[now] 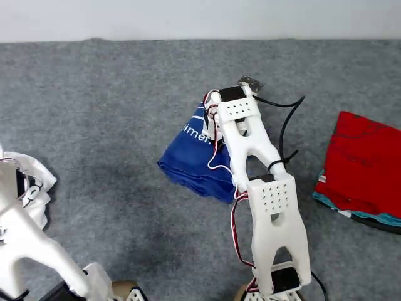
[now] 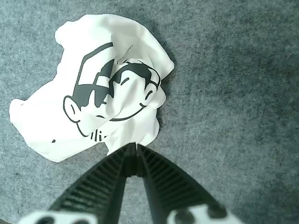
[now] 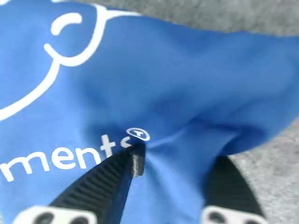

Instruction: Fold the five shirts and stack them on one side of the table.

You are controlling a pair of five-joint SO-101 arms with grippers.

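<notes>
Well below the tips of the left jaws lies the white shirt (image 2: 107,88), crumpled into a loose heap with its cartoon print creased across the middle. These jaws are pressed together, their tips meeting in the air above the shirt's nearest edge. No cloth is caught between them.

Between the right jaws runs a raised ridge of the blue shirt (image 3: 177,84). They stand spread, one tip resting on the printed lettering and the other half hidden under the fold, so nothing is pinched yet. Well off to the side of these jaws, a folded red shirt (image 1: 363,160) sits on a teal shirt (image 1: 354,212), which looks like the start of the stack.

Both loose shirts should handle as light, limp cotton with no stiffness of their own. Whatever is not held will sag and trail, and the grey felt-like worktop (image 1: 113,100) will likely drag on the cloth rather than let it slide. The ribbed jaws should bite well on fabric, so slipping matters less than catching the wrong number of layers.

For the blue shirt, a thin pinch on the ridge already between the jaws seems sound. For the white one, a free hem or shoulder corner down ahead of the tips would open it out better than the bunched centre.
</notes>
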